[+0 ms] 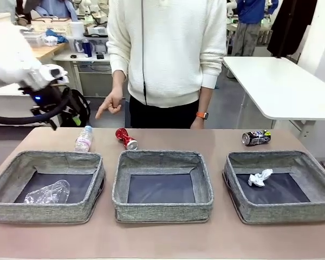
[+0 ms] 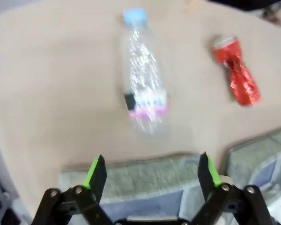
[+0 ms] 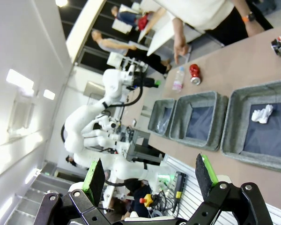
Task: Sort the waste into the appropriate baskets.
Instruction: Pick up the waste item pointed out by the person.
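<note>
Baskets (image 1: 162, 157) sit on a tan table (image 1: 168, 238) in a lab; both jaws spread.

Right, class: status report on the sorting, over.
Left gripper open, aimed at pink-label bottle. Right gripper open, high above table. Red can, black can unsorted. Person's hand close by the bottle.

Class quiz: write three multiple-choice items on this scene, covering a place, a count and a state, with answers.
1. Where does the crumpled white paper lie? A left basket; B middle basket; C right basket.
2. How many crushed cans lie on the bare table? A one; B two; C three.
3. How is the left gripper? A open, empty; B shut on a bottle; C shut on a can.
Answers: C, it rests on that basket's floor; B, one red, one black; A, fingers stand apart, holding nothing.
</note>
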